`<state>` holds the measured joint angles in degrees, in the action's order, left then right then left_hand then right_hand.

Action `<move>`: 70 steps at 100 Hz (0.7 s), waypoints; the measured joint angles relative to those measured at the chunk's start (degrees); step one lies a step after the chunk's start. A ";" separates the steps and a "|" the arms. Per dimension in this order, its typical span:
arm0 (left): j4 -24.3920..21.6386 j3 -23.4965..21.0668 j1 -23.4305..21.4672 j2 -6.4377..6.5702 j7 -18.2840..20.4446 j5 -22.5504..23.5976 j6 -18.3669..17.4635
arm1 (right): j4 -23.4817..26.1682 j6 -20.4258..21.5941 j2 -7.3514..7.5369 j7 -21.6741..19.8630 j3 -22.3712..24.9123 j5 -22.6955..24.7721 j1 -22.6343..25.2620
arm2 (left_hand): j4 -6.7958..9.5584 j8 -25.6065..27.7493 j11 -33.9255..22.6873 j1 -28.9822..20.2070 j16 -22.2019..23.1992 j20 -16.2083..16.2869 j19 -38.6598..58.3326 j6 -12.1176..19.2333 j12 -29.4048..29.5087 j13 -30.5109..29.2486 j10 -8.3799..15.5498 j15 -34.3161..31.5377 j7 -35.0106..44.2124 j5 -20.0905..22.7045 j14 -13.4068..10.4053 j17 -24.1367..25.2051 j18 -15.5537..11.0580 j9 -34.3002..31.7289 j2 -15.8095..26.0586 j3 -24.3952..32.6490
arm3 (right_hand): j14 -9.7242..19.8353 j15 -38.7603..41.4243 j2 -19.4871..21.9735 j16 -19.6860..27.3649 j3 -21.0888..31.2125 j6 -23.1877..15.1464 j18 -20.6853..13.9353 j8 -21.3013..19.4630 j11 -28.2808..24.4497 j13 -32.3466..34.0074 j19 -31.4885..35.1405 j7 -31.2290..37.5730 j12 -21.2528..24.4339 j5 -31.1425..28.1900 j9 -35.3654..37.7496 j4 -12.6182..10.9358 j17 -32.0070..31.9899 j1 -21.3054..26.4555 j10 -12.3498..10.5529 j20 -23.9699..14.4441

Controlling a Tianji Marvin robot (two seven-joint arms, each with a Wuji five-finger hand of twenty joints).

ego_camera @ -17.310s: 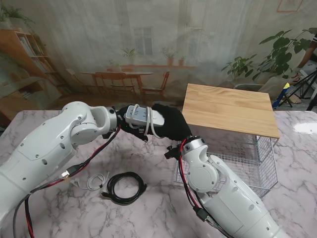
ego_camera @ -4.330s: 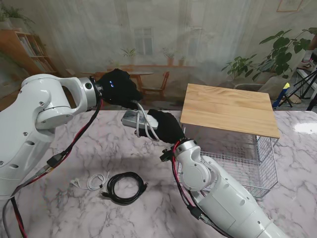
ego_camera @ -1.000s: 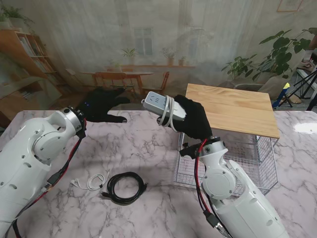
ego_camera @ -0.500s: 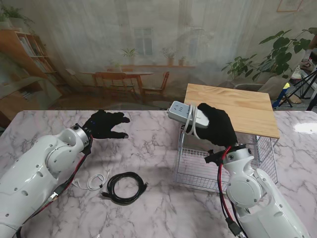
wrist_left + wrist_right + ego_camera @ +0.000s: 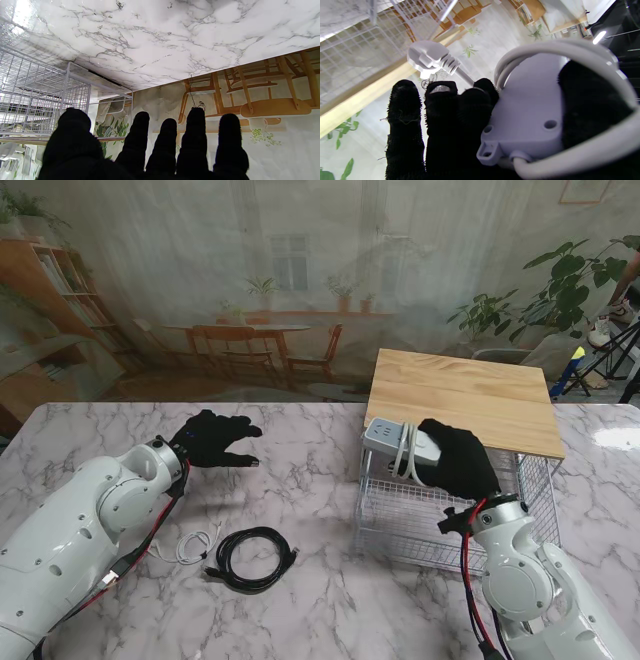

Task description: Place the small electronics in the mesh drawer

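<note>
Over the drawer's (image 5: 392, 525) left rim, the right hand (image 5: 462, 461) grips the power strip (image 5: 398, 442), cord wrapped around it. Best lower it clear of the rim before releasing, minding the dangling plug (image 5: 430, 58). The left hand (image 5: 215, 437) hovers spread, holding nothing.

Left hand (image 5: 150, 155) is seen with five black-gloved fingers (image 5: 195, 140) spread apart, nothing held. Marble table (image 5: 175, 37) is shown beyond the fingertips, bare in this part. White mesh drawer (image 5: 37, 92) is seen beyond the thumb, wire walls upright, standing on the marble. A wall mural of wooden chairs (image 5: 262, 100) fills the rest.
</note>
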<state>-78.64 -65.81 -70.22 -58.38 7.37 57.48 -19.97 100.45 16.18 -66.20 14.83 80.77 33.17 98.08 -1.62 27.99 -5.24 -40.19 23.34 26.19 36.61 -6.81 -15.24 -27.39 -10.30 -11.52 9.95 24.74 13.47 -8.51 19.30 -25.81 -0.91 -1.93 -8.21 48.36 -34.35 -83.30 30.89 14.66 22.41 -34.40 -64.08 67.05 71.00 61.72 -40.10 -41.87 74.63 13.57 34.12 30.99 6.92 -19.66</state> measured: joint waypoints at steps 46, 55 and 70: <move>-0.08 0.79 0.29 0.22 1.38 0.76 -0.07 | -7.98 0.08 0.02 1.56 0.48 -0.92 0.06 | 0.00 0.00 0.00 -0.01 0.04 0.01 0.01 -0.01 -0.01 0.00 0.00 0.00 0.00 0.00 0.00 0.16 -0.45 0.00 0.28 0.00 | 0.00 -0.05 0.00 0.00 0.00 0.00 0.00 0.00 0.04 0.00 -0.21 0.00 0.91 0.00 0.00 0.00 -1.03 0.00 0.00 0.00; -0.08 0.81 0.30 0.22 1.42 0.76 -0.08 | -9.79 0.28 0.02 1.62 -0.12 -1.17 -1.04 | 0.00 0.00 0.00 -0.01 0.05 0.01 0.01 -0.01 -0.01 0.00 0.00 0.00 0.00 0.00 0.00 0.24 -0.66 0.00 0.28 0.00 | 0.00 -0.11 0.00 0.00 0.00 0.00 0.00 0.00 0.16 -0.03 -0.49 0.00 1.39 0.00 0.00 0.00 -1.47 0.00 0.00 0.00; -0.09 0.53 0.27 0.22 1.74 0.96 -0.19 | -11.68 0.80 0.15 0.36 -0.65 -1.25 -2.48 | 0.00 0.00 0.00 -0.01 0.05 0.01 0.01 -0.01 -0.01 0.00 0.00 0.00 0.00 0.00 0.00 0.25 -0.67 0.00 0.29 0.00 | 0.00 -0.34 0.11 0.00 0.01 -0.05 0.00 0.00 0.73 -0.56 -0.51 0.02 1.93 0.52 -0.16 0.00 -1.64 0.01 0.00 0.00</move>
<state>-78.74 -65.28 -69.95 -58.16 9.11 58.43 -20.16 88.77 16.98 -66.05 15.19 80.12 31.92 95.60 -1.62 27.99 -5.24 -40.19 23.39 26.19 36.62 -6.82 -15.24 -27.39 -10.30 -11.52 9.95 24.74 13.48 -8.25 18.63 -25.81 -0.63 -1.93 -8.21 48.03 -34.24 -83.30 30.89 14.61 22.41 -34.40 -63.35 66.49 70.49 61.75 -38.17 -41.35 74.46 13.57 32.48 31.00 6.92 -19.66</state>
